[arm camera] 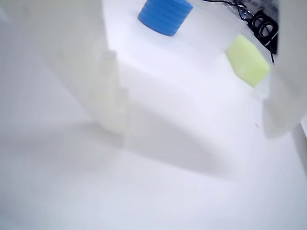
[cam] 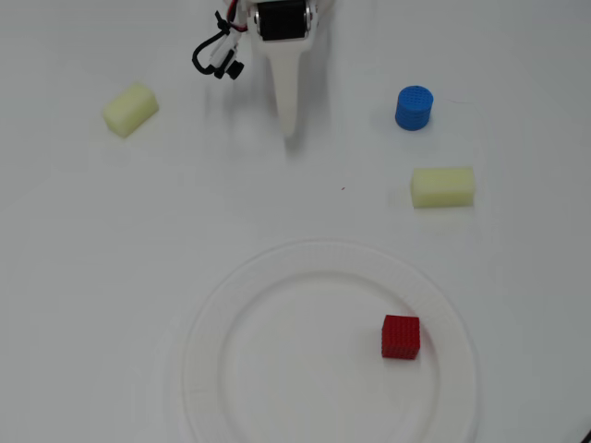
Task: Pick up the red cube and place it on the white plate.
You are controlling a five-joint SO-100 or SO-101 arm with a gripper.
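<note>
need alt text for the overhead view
A small dark-red ridged cube sits on a large round white plate, right of centre. The white gripper hangs empty at the top; two pale yellow blocks and a blue cylinder lie around.

A white plastic robot gripper [cam: 289, 127] with one long tapered finger, a black motor block [cam: 280, 20] and looped black-and-red cables [cam: 217, 51].
</note>
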